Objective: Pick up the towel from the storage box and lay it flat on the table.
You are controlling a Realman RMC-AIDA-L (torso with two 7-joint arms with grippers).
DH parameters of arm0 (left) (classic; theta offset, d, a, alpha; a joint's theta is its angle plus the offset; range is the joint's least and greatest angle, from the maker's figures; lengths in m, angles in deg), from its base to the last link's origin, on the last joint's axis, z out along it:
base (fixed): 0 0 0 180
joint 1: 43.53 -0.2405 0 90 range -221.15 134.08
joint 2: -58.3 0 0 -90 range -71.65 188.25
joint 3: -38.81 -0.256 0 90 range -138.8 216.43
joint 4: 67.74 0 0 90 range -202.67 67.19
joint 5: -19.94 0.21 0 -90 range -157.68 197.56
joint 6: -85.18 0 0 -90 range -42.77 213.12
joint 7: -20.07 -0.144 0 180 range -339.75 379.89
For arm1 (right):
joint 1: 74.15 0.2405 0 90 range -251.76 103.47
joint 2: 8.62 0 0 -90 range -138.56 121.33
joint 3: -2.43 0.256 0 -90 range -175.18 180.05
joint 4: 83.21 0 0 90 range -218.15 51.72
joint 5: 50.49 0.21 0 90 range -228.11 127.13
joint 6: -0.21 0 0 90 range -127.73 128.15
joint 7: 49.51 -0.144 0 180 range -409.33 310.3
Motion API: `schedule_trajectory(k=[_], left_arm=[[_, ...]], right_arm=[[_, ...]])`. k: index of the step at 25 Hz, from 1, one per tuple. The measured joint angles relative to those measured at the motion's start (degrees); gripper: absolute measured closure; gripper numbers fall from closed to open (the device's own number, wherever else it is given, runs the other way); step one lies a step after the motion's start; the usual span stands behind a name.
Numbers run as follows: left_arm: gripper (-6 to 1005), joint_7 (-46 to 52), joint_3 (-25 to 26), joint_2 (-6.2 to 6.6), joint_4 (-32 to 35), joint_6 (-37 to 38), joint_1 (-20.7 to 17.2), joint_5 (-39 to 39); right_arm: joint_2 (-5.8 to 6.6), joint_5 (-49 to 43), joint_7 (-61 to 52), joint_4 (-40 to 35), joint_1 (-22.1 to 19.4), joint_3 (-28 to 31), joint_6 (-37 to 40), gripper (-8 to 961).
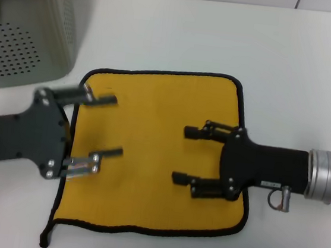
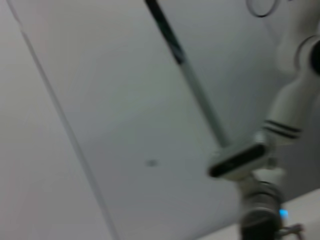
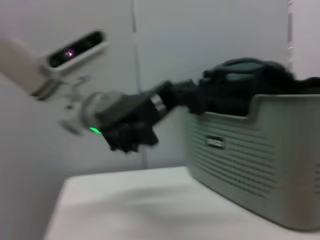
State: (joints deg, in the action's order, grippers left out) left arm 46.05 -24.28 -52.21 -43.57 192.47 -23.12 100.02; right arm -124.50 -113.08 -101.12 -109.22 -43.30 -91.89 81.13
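Head view: the towel [image 1: 153, 152] lies spread yellow face up on the table [image 1: 223, 41], clear of the box [image 1: 28, 42]; the left gripper [image 1: 106, 126] and right gripper [image 1: 185, 154] hover over it, fingers spread and empty. Lift both straight up to avoid dragging the cloth. Wrist views: the left shows no towel; the right shows the box and left arm.

one towel [image 1: 150, 152], one storage box [image 1: 25, 42] (perforated), two grippers
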Motion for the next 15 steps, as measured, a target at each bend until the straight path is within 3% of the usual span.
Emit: schedule_trajectory(k=[6,15], left_arm=[[372,18.7,0.1,2.15,1.4,0.6,3.2,4.8],[377,29.2,0.7,2.65,1.5,0.5,4.1,5.6]], right_arm=[[0.3,0.2,-2.8,0.4,2.2,-0.2,6.7,141],[-0.14,0.3,-3.1,0.7,2.4,-0.1,6.9,132]])
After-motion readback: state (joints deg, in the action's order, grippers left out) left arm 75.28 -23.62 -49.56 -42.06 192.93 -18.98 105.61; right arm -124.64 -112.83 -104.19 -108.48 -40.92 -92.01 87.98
